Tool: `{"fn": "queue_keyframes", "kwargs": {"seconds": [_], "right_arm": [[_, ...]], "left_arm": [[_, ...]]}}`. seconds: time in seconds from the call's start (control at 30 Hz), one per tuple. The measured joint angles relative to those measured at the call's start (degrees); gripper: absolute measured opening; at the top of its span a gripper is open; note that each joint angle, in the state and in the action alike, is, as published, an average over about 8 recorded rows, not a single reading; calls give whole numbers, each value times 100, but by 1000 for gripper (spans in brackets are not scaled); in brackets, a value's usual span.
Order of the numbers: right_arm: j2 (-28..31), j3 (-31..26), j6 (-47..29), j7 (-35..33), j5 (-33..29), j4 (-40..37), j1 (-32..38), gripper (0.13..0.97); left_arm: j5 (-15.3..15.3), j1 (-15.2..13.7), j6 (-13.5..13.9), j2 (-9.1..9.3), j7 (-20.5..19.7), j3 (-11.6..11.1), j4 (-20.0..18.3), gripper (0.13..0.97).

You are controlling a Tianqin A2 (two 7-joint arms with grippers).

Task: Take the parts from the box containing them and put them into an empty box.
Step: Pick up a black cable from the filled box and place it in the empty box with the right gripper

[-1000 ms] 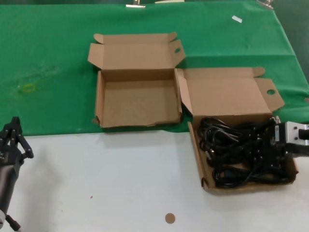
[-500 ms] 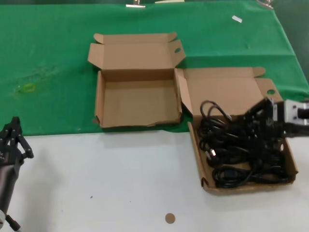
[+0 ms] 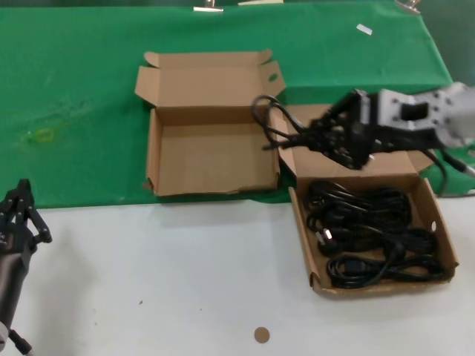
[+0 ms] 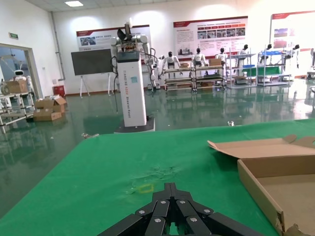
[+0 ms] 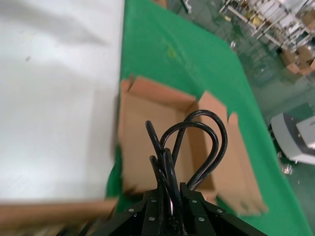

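My right hand [image 3: 318, 139] hung in the air over the gap between the two boxes, above the raised lid of the shallow brown cardboard box with the black cables in it [image 3: 447, 245]. That box sat at the right, on the white part of the counter [image 3: 185, 274], its front wall near the counter's front edge and one front corner dented. The empty shallow brown cardboard box [image 3: 153, 152] lay to its left and farther back, on the green cloth [image 3: 74, 89], lid standing open behind it, floor bare. The right wall of the empty box stood just beside the lid flap of the full one, so the way across was short, with only that flap between.

The white strip in front lay open, apart from a small brown round disc [image 3: 260, 334] near the front edge. Behind the cloth, in the left wrist view, a shiny green floor ran back to a white pillar [image 4: 132, 88], shelving and wall posters.

My right hand was clamped on one coiled black power cable bundle [image 3: 273, 124]; its loops stuck out past the fingertips toward the empty box, over its right wall. In the right wrist view the glossy loops [image 5: 197, 142] rose from between the closed fingers with the empty box below them. The other black cable bundles [image 3: 367, 237] lay heaped in their box.

My left hand [image 3: 21, 215] waited low at the counter's left front edge, fingers drawn together.
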Motion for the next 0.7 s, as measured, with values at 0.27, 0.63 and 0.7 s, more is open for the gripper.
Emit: {"fn": "queue_keyframes", "kwargs": {"seconds": [0.27, 0.63, 0.7], "right_arm": [[-961, -327, 201, -99, -280, -748, 638, 202], [-2084, -627, 755, -493, -544, -1900, 1161, 202], [-2203, -669, 814, -546, -581, -2068, 1209, 202]], "left_arm": [[-1, 0, 0, 0, 0, 0, 0, 144], [-1, 0, 0, 0, 0, 0, 0, 144], [-1, 0, 0, 0, 0, 0, 0, 144]]}}
